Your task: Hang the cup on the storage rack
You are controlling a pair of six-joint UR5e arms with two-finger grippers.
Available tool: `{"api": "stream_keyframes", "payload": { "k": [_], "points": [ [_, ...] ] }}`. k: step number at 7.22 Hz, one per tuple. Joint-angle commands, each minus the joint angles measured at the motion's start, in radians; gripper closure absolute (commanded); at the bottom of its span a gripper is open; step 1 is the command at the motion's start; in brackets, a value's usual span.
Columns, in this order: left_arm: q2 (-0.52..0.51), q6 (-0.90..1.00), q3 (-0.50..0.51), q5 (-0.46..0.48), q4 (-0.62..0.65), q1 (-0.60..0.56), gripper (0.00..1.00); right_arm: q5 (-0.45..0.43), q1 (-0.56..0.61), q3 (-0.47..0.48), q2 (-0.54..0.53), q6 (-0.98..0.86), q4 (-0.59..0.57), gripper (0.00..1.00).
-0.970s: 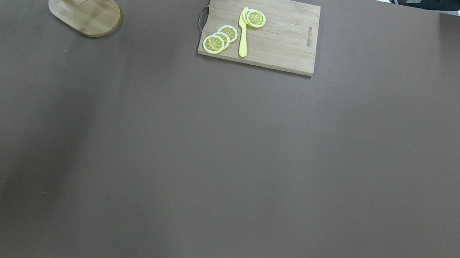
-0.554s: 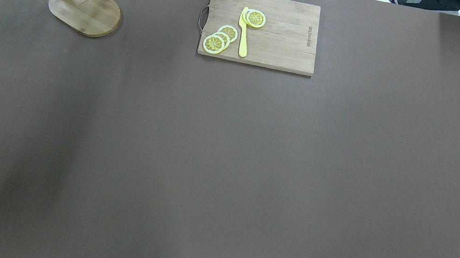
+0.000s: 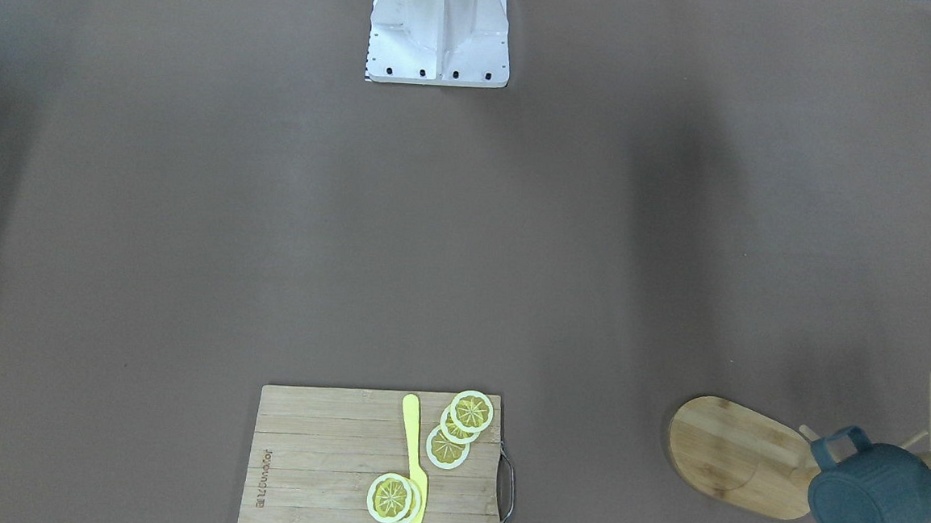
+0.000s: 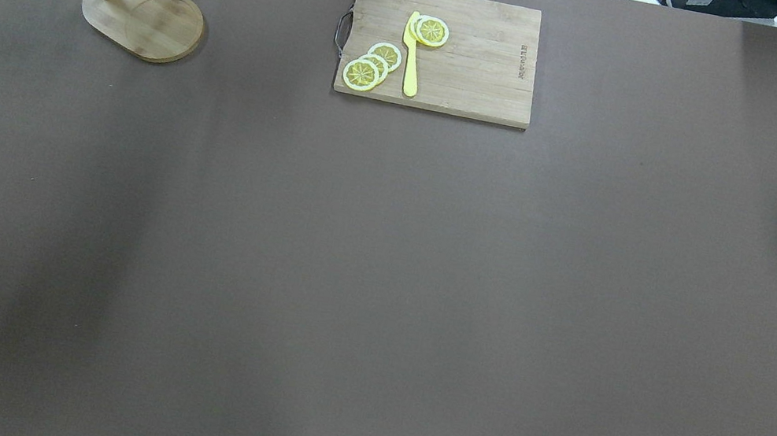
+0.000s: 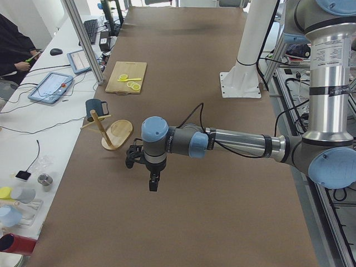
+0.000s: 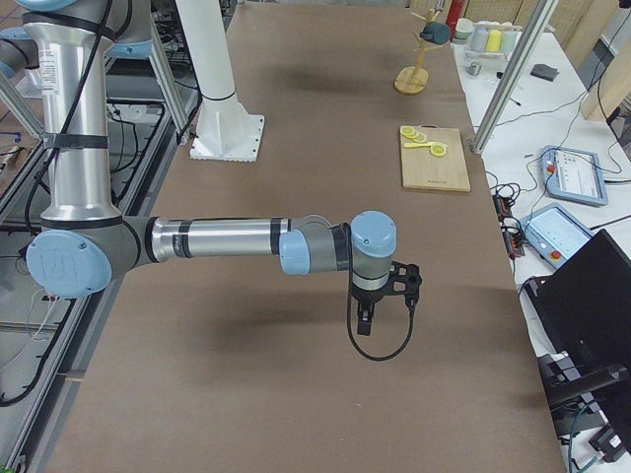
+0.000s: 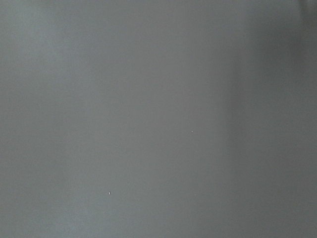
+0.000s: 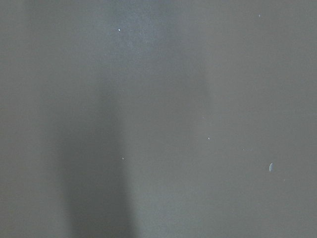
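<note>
So, quick status for you: the cup [image 3: 875,497] is hanging on the storage rack [image 3: 732,456]. It's tipped on its side with its flat bottom toward the front camera. The handle loop sits up by the rack's pole among the pegs, and nothing else is touching the cup. From the overhead you only catch a dark slice of it at the top of the rack, right at the edge of the view.

Your left claw [image 5: 151,181] hangs fingers-down over the bare bench [image 4: 376,288], near the rack's oval base but clear of it. It only shows in the side camera, so I can't tell whether it's released or clenched. There's nothing visible between the fingers that I can make out.

As for your right claw [image 6: 363,320], it points down over the bench, well apart from the rack toward the other end, and it's open.

Both wrist cams show nothing but plain bench surface.

Further along the bench's far edge from the rack sits a wooden cutting board [image 4: 464,63]. On it are some lemon slices [image 4: 371,67] and a yellow knife [image 4: 411,54].
</note>
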Motion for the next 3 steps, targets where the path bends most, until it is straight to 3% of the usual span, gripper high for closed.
{"api": "stream_keyframes", "payload": {
  "k": [1, 3],
  "points": [
    [-0.004, 0.001, -0.001, -0.001, 0.004, 0.000, 0.02, 0.003, -0.001, 0.004, -0.002, 0.002, -0.002, 0.00],
    [-0.001, 0.000, -0.001, -0.004, 0.004, 0.000, 0.02, 0.005, -0.001, 0.003, -0.002, 0.002, -0.002, 0.00]
  ]
}}
